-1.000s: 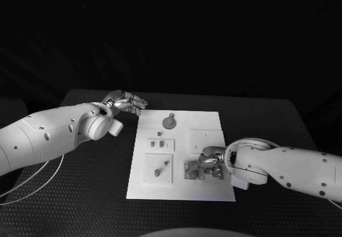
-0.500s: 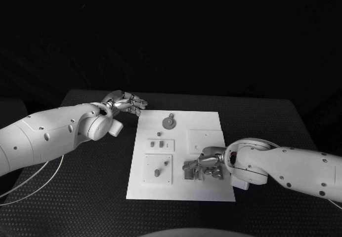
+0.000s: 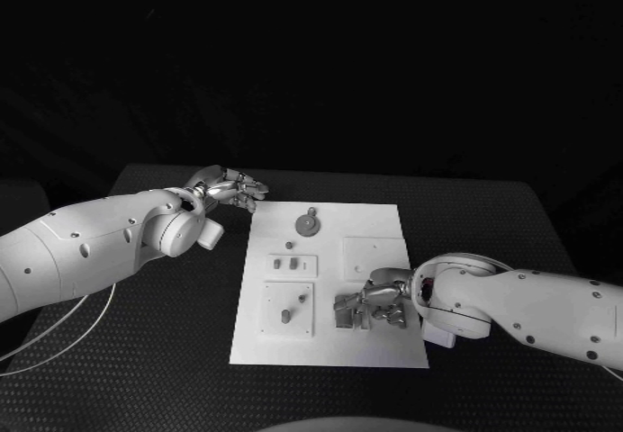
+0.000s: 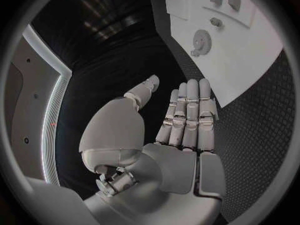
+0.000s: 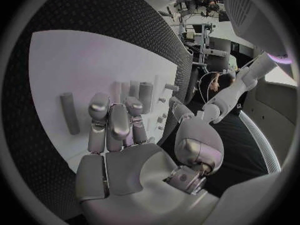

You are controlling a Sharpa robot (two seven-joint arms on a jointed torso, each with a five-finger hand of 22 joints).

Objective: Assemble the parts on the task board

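The right hand (image 3: 376, 304) lies over the task board's (image 3: 376, 220) near right part, fingers bent down among the small upright pieces there. The right wrist view shows its fingers (image 5: 111, 122) curled toward the board with short pegs (image 5: 145, 96) just beyond the fingertips and a slim bar (image 5: 69, 113) lying apart from them to one side. Whether it has hold of any piece cannot be told.

The left hand (image 3: 230, 188) hangs over the black table (image 3: 169, 306) just off the board's far left corner. In the left wrist view its fingers (image 4: 189, 115) are straight and side by side, thumb apart, with nothing in them.

On the board, a round gear-like part (image 3: 308, 222) sits near the far edge. Nearer the middle by the left edge is a small plate with two upright pegs, and a plain square plate (image 3: 372, 252) is toward the right edge. A larger square plate carrying a small peg (image 3: 287, 308) is by the near left corner.

No writing can be read on anything
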